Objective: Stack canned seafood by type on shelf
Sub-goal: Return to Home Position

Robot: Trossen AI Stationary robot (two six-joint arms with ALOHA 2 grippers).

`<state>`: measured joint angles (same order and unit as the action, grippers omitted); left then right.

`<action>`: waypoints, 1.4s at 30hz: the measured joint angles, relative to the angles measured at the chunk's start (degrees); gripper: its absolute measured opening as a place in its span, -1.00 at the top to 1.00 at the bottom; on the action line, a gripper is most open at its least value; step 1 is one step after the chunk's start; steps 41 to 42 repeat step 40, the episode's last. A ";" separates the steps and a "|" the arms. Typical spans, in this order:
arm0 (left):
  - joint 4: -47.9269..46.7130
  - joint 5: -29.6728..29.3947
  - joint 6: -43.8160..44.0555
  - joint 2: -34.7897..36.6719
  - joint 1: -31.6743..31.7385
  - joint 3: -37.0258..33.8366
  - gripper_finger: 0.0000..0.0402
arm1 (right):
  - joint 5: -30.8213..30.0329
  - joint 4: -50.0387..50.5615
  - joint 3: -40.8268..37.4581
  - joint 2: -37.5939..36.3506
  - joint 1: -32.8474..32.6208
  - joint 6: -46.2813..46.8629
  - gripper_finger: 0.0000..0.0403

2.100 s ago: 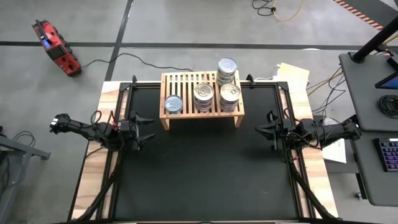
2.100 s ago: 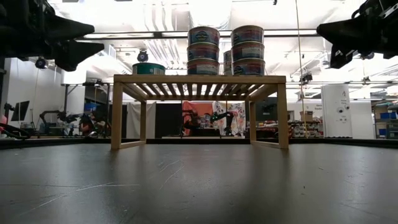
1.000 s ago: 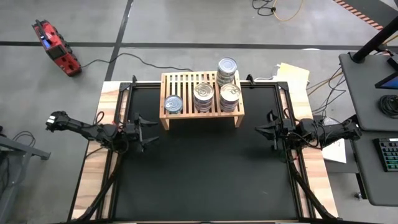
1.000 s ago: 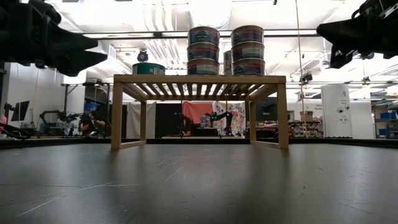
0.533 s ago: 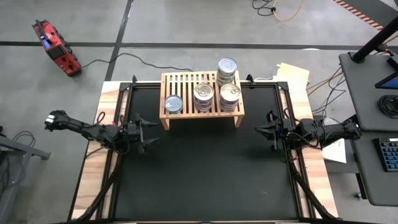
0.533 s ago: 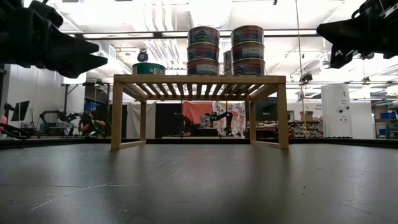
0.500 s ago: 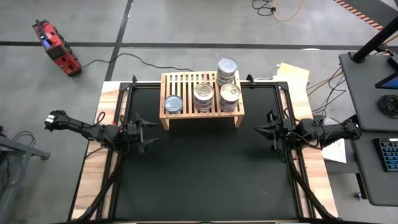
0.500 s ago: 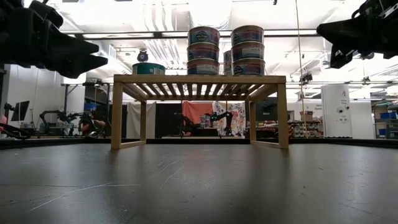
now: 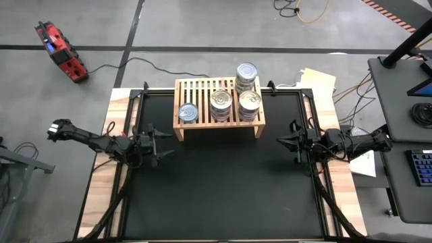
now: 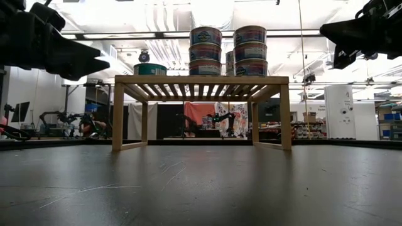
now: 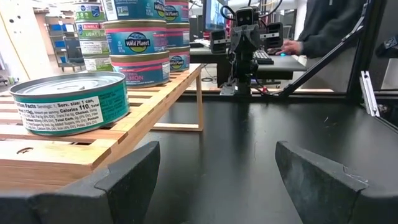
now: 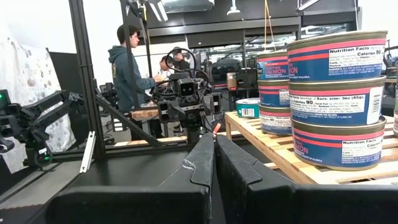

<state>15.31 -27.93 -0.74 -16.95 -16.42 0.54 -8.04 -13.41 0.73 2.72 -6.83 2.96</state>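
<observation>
Black table (image 9: 223, 192), shelf (image 9: 196, 91) bearing stacked cans (image 9: 250, 101); left pincer (image 9: 165, 142) spread wide — empty, right pincer (image 9: 283, 140) closed — empty

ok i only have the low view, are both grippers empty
observer: the left gripper is open, nothing between its fingers, near the front left corner of the shelf
operator: and the right
observer: the right gripper is shut on nothing, out past the front right corner
operator: how many stacks up there
observer: three, plus a single teal can; the third stack stands at the back right corner, behind the front right stack
</observation>
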 joint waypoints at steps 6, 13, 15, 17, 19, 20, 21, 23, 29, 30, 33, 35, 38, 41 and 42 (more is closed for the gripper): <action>0.00 -0.01 0.00 -0.74 -0.01 0.00 -0.51 | -0.01 0.00 0.02 0.00 0.00 0.00 0.95; 0.02 0.00 0.00 -1.59 0.00 0.00 -0.51 | 0.00 0.00 0.02 0.00 0.00 -0.01 0.95; 0.02 0.00 0.01 -1.80 0.00 0.00 -0.51 | -0.01 0.00 0.02 0.00 0.00 0.00 0.95; 0.00 0.00 0.01 -2.01 0.01 0.00 -0.51 | -0.01 0.00 0.02 0.00 0.00 -0.01 0.95; 0.02 0.00 0.01 -2.24 0.01 0.00 -0.51 | -0.01 0.00 0.02 0.00 0.00 0.00 0.95; 0.00 0.00 -0.01 -2.31 -0.01 0.00 -0.51 | 0.01 0.00 0.02 0.00 0.00 0.00 0.95; 0.02 0.00 0.01 -2.41 -0.01 0.00 -0.51 | -0.01 0.00 0.02 0.00 0.00 -0.01 0.95; 0.00 0.00 0.00 -2.52 0.00 0.00 -0.51 | 0.00 0.00 0.02 0.00 0.00 0.00 0.95; 0.02 0.00 0.00 -2.97 -0.01 0.00 -0.51 | -0.01 0.00 0.02 0.00 0.00 0.00 0.95; 0.01 0.00 0.00 -3.01 -0.01 0.00 -0.51 | -0.01 0.00 0.02 0.00 0.00 -0.01 0.95; 0.02 0.00 0.01 -3.00 0.01 0.00 -0.51 | 0.00 0.00 0.02 0.00 0.00 -0.01 0.95; 0.01 0.00 0.00 -2.98 0.00 0.00 -0.51 | -0.01 0.00 0.02 0.00 0.00 0.00 0.95; 0.01 0.00 0.00 -3.04 0.00 0.00 -0.51 | -0.01 0.00 0.02 0.00 0.00 -0.01 0.95; 0.00 0.00 0.00 -3.06 0.00 0.00 -0.51 | 0.00 0.00 0.02 0.00 0.00 0.00 0.95; 0.00 0.00 0.00 -3.06 0.00 0.00 -0.51 | 0.00 0.00 0.02 0.00 0.00 0.00 0.95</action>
